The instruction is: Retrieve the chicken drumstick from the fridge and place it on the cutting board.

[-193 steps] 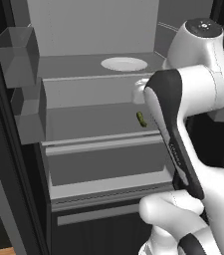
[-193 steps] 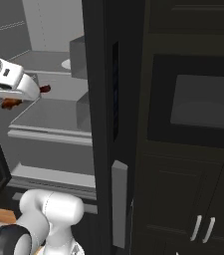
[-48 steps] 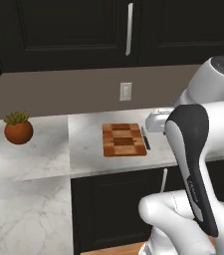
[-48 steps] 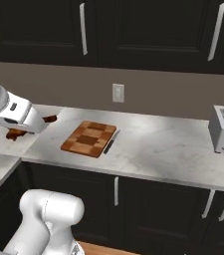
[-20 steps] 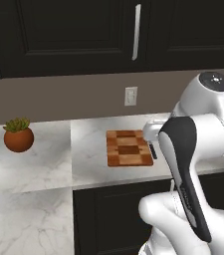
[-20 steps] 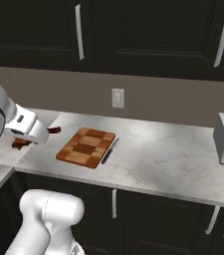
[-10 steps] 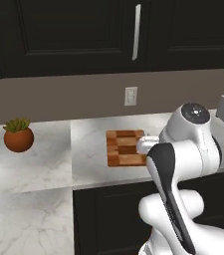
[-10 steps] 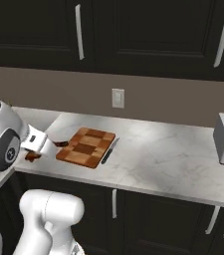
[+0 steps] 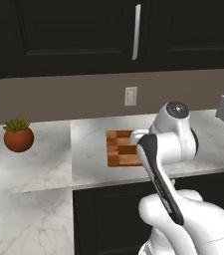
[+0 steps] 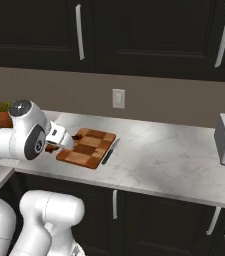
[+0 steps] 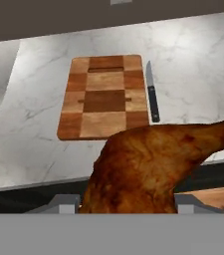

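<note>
The jaws are pinched on the chicken drumstick [image 11: 148, 167], its thick end between them and its thin bone end pointing off to the right in the hand view. In the right base view the gripper [image 10: 63, 142] hangs at the near left edge of the cutting board [image 10: 86, 147], held up in front of the counter's edge and not yet over the board's middle. A knife [image 11: 153, 97] lies on the table just beside the board's right edge, blade pointing away. The step in hand looks like the carry onto the board. To do it well, I would bring the hand farther over the chequered middle, keep the meat's long side lined up with the board so neither end hangs off toward the knife, lower until the meat rests on the wood, and only then let the jaws spread.
</note>
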